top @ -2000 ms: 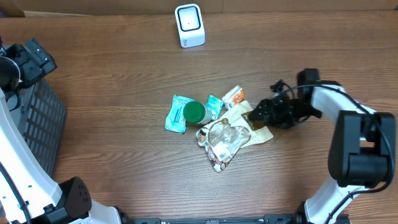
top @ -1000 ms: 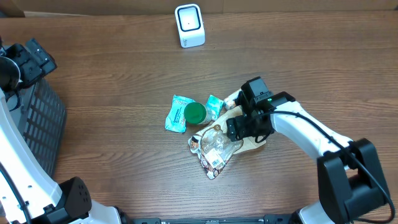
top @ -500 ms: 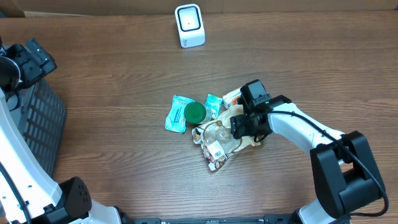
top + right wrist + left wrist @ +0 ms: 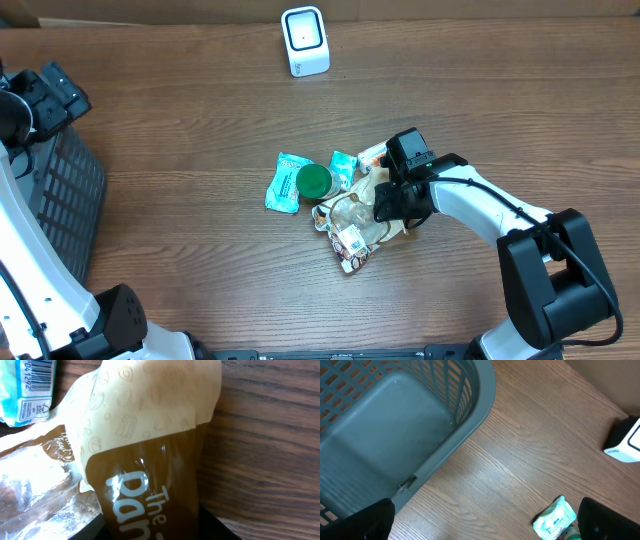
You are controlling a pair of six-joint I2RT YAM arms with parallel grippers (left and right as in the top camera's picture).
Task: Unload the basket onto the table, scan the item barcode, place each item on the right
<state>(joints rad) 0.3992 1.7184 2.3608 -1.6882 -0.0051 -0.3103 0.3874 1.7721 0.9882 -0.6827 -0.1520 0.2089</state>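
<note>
since two seconds ago the right gripper [image 4: 385, 203] has moved a little way in from the right side of the heap of packets near the middle of the table, and the clear plastic bag [image 4: 350, 228] has hardly moved. the brown paper bag [image 4: 155, 475] with its cream top fills the right wrist view, pressed up close; whether the jaws pinch it cannot be told. the scanner [image 4: 304, 41] stands at the far edge, well apart. the left gripper [image 4: 482, 522] hangs with its jaws wide beside the basket [image 4: 470, 415] at the left edge.
</note>
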